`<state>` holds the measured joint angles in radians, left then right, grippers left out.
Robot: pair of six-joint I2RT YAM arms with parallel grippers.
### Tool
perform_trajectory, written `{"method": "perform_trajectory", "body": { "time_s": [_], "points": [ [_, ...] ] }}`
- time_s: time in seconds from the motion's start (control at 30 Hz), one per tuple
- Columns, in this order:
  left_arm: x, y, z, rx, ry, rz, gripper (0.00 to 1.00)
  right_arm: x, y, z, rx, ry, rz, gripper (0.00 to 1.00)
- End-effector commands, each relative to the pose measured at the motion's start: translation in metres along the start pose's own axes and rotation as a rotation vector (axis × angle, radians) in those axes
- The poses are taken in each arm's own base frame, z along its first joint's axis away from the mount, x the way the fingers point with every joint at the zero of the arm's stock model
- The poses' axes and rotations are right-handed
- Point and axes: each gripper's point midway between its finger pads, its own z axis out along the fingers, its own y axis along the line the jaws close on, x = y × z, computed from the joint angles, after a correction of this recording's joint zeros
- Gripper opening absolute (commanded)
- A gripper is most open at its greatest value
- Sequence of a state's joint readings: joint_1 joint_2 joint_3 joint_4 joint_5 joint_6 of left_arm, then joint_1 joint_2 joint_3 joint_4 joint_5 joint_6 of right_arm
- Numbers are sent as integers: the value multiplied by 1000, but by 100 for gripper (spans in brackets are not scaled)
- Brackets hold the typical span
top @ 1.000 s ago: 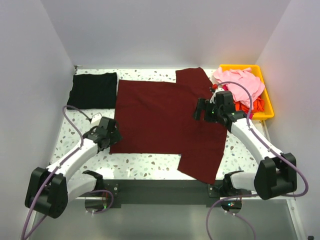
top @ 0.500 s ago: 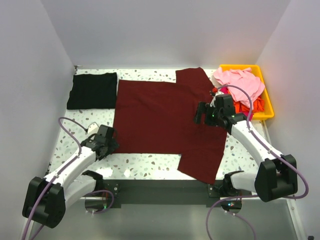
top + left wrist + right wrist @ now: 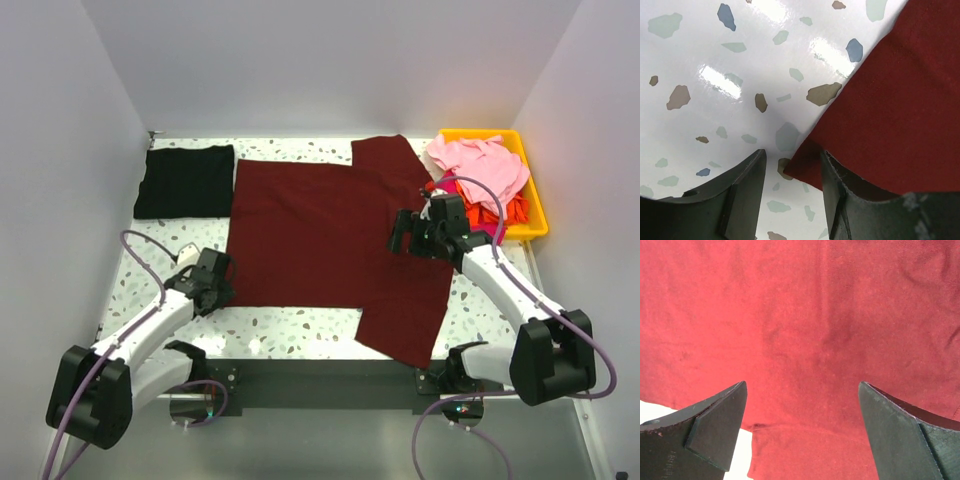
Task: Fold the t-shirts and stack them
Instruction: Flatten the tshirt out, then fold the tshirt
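A large dark maroon t-shirt (image 3: 310, 230) lies spread flat on the speckled table (image 3: 300, 322), one sleeve reaching toward the near edge. My left gripper (image 3: 218, 290) sits low at the shirt's near-left corner. In the left wrist view the maroon corner (image 3: 900, 100) pokes between the jaws (image 3: 792, 155), close to the right finger (image 3: 835, 195), with a gap still showing. My right gripper (image 3: 400, 232) hovers wide open over the shirt's right side, near the sleeve seam (image 3: 802, 385). A folded black t-shirt (image 3: 185, 180) lies at the back left.
A yellow bin (image 3: 538, 218) at the back right holds a heap of pink t-shirts (image 3: 480, 165) over orange-red cloth (image 3: 512, 210). White walls close in the table on three sides. Purple cables loop beside both arms.
My left gripper has drawn slightly back toward the near edge at the shirt's corner, and its jaws have narrowed. The right gripper has barely shifted and stays wide.
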<state>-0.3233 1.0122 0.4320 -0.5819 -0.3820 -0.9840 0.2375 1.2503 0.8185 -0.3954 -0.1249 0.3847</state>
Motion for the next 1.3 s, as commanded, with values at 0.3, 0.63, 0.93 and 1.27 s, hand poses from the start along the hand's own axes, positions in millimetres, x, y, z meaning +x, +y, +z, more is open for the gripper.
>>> {"method": "perform_trajectory", "body": {
  "time_s": [0.3, 0.63, 0.93, 1.27],
  "points": [
    [34, 8, 12, -46, 123, 113, 51, -7, 12, -12, -55, -56, 17, 96],
    [45, 8, 13, -88, 161, 201, 33, -6, 14, -24, -66, -79, 33, 96],
    [47, 3, 11, -90, 172, 234, 0, 9, 6, -18, -44, -42, 33, 97],
    [15, -37, -4, 27, 106, 282, 0, 43, -11, 21, 15, 122, 74, 96]
  ]
}}
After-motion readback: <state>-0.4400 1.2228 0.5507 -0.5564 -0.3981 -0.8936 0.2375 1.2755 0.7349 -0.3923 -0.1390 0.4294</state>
